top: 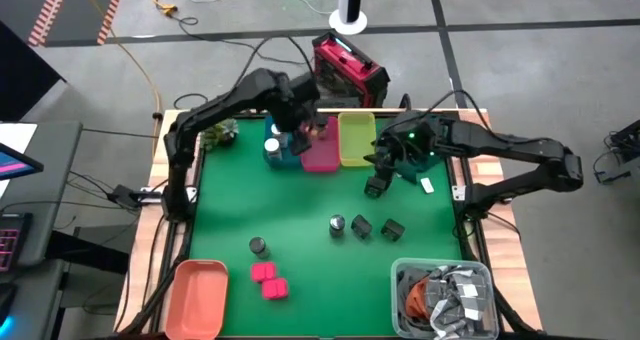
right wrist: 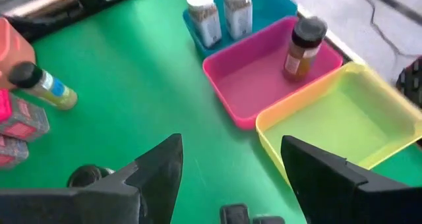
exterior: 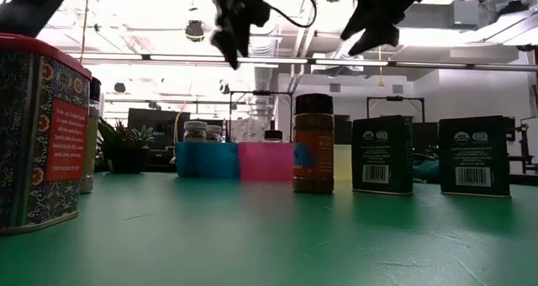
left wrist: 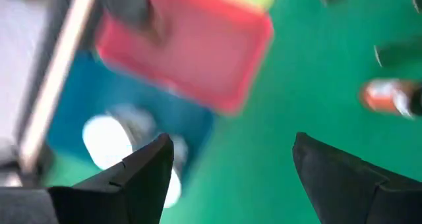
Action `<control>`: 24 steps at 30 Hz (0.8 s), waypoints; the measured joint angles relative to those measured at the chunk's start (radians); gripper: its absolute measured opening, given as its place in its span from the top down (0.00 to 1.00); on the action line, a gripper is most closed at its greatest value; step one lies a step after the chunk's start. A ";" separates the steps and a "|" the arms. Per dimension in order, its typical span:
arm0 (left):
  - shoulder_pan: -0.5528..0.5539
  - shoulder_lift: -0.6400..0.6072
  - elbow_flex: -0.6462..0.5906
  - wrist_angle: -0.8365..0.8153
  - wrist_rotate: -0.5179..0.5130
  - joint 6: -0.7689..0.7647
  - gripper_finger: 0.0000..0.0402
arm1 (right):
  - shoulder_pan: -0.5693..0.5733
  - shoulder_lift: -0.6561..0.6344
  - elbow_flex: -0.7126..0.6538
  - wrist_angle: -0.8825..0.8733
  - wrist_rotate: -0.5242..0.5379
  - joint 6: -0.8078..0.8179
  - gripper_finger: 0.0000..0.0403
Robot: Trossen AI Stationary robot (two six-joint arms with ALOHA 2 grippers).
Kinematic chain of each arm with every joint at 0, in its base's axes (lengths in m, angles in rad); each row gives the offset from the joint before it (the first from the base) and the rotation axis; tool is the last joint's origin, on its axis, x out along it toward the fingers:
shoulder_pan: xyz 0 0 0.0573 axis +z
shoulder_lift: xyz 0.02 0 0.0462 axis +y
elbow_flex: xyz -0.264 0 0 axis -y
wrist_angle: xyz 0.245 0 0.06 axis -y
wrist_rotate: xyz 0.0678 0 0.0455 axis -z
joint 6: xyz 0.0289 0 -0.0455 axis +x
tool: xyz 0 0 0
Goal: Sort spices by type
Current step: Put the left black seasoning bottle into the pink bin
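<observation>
Two white-capped jars [right wrist: 221, 12] stand in the blue tray [top: 280, 152]. One dark-capped jar [right wrist: 303, 45] stands in the pink tray [top: 320, 148], and the yellow tray [top: 357, 138] holds nothing. On the green mat are two more dark-capped jars [top: 258, 245] [top: 337, 224], two black boxes [top: 361, 226] [top: 393, 229] and two pink blocks [top: 268, 280]. My left gripper [top: 298, 132] [left wrist: 227, 165] hangs open, raised above the blue and pink trays. My right gripper [top: 375, 185] [right wrist: 231, 165] is open, raised over the mat just near of the yellow tray.
An orange tray [top: 195, 295] sits at the near left corner. A grey bin [top: 480, 280] of packets with orange cord sits at the near right. A small plant [top: 220, 132] stands at the far left, and a red case [top: 348, 70] lies beyond the far edge. Bare mat lies mid-table.
</observation>
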 joint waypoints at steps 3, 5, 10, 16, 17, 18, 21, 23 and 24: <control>-0.088 -0.019 -0.001 -0.047 -0.003 -0.165 0.27 | 0.009 -0.034 0.000 0.000 0.000 -0.006 0.30; -0.152 -0.032 -0.002 -0.029 -0.008 -0.300 0.27 | 0.019 -0.052 0.000 0.001 0.000 -0.021 0.30; -0.282 -0.038 -0.002 -0.046 -0.076 -0.566 0.27 | 0.066 -0.079 0.000 -0.001 -0.001 -0.058 0.30; -0.419 -0.038 -0.003 -0.047 -0.116 -0.763 0.27 | 0.118 -0.098 0.000 -0.010 -0.004 -0.066 0.30; -0.443 -0.038 -0.003 -0.043 -0.127 -0.778 0.27 | 0.124 -0.104 0.000 -0.008 -0.004 -0.066 0.30; -0.466 -0.037 -0.003 -0.042 -0.143 -0.784 0.27 | 0.129 -0.110 0.000 -0.007 -0.004 -0.061 0.30; -0.532 -0.040 -0.033 -0.040 -0.205 -0.799 0.27 | 0.133 -0.121 0.000 -0.006 -0.004 -0.059 0.30; -0.566 -0.070 -0.117 -0.039 -0.212 -0.819 0.27 | 0.133 -0.127 0.000 -0.006 -0.004 -0.060 0.30; -0.579 -0.092 -0.175 -0.040 -0.208 -0.839 0.27 | 0.132 -0.128 0.000 -0.006 -0.004 -0.060 0.30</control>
